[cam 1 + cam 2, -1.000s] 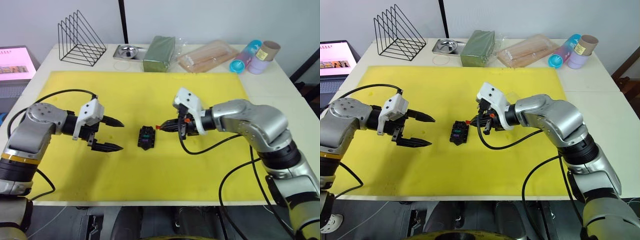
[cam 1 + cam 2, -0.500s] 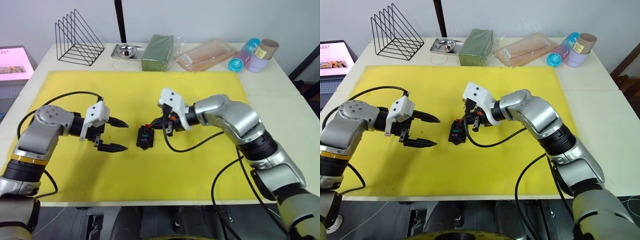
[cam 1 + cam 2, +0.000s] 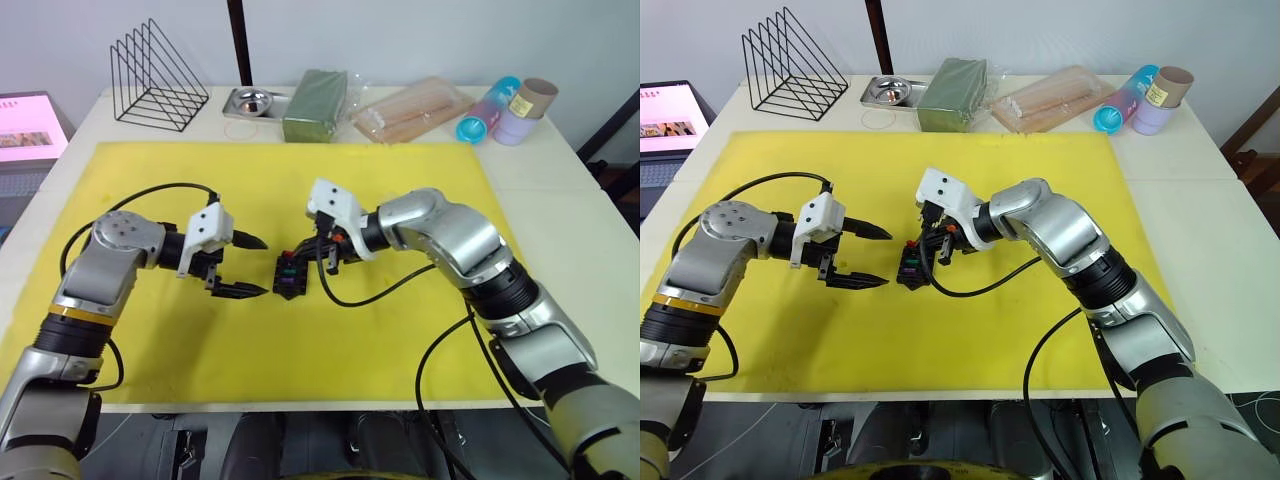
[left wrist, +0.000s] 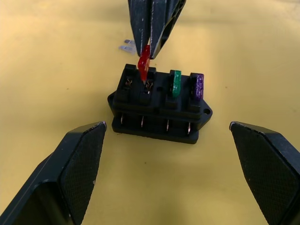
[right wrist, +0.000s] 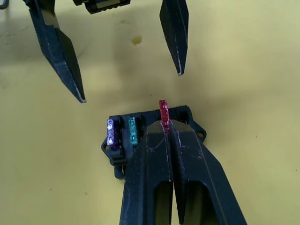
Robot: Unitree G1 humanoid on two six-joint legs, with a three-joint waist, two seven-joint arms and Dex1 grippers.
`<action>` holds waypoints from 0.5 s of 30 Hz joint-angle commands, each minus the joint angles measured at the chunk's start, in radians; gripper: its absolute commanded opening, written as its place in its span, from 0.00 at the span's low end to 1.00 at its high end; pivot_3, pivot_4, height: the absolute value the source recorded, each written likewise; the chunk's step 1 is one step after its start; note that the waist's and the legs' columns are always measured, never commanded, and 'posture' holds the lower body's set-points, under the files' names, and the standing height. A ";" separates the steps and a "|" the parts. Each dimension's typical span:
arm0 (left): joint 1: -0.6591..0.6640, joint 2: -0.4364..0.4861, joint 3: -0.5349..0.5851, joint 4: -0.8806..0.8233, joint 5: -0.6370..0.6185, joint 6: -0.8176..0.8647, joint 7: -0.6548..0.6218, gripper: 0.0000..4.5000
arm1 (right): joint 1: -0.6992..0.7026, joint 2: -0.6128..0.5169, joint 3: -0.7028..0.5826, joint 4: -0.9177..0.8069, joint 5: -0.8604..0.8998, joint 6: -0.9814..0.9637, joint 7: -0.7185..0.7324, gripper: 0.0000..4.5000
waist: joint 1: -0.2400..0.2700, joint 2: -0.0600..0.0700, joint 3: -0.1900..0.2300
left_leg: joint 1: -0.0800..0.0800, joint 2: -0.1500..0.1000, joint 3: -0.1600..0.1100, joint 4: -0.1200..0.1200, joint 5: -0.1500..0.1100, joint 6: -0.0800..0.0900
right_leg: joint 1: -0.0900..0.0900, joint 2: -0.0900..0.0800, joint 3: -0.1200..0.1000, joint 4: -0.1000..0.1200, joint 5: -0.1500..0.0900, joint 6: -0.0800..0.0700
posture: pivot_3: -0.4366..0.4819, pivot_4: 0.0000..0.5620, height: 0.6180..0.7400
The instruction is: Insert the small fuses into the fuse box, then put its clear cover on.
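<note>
My left gripper [image 3: 248, 266] hovers at centre left of the head view, fingers spread wide with nothing between them, tips aimed at the fuse box [image 3: 288, 277]. The fuse box sits on the yellow mat [image 3: 150, 190] at frame centre, with the purple fuse [image 4: 198, 87] and green fuse [image 4: 176, 83] seated. My right gripper [image 4: 149, 49], just right of it, pinches the red fuse [image 4: 143, 63], tilted, over the third slot.

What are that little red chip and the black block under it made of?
The red fuse, pinched by the right gripper, looks like translucent plastic: light glows through it. The fuse box seems matte black moulded plastic, with small metal contacts glinting in its side openings.
</note>
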 commanded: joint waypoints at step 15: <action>-0.040 -0.023 0.003 0.015 0.018 -0.032 0.002 1.00 | 0.013 0.016 -0.004 -0.009 -0.050 -0.035 0.021 0.00 | 0.000 0.000 0.000 | 0.000 0.000 0.000 0.000 0.000 0.000 | 0.000 0.000 0.000 0.001 0.000 0.000 | 0.48 0.27 1.00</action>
